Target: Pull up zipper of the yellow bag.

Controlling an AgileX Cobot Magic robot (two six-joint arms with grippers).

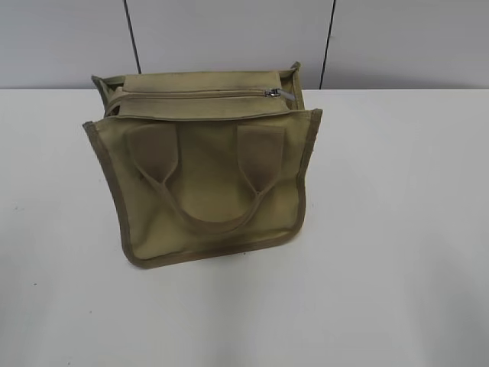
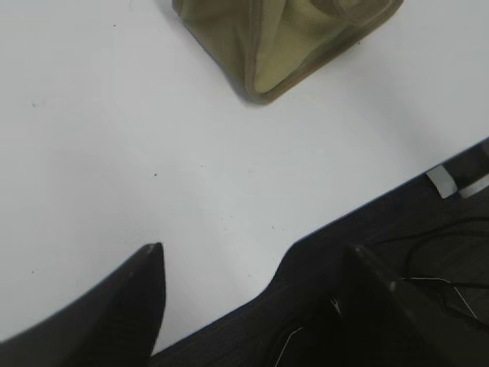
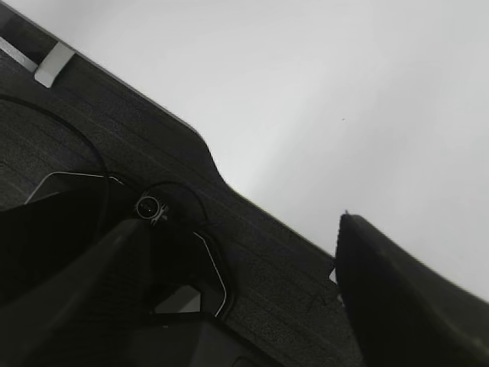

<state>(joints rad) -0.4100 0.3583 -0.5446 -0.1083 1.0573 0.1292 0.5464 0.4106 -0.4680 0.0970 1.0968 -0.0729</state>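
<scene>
Khaki yellow bag (image 1: pixel 206 183), olive-edged

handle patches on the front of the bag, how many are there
2, both on the bag's front face: one patch left of centre, one patch right of centre, each holding an end of the handle. The back side is hidden.
</scene>
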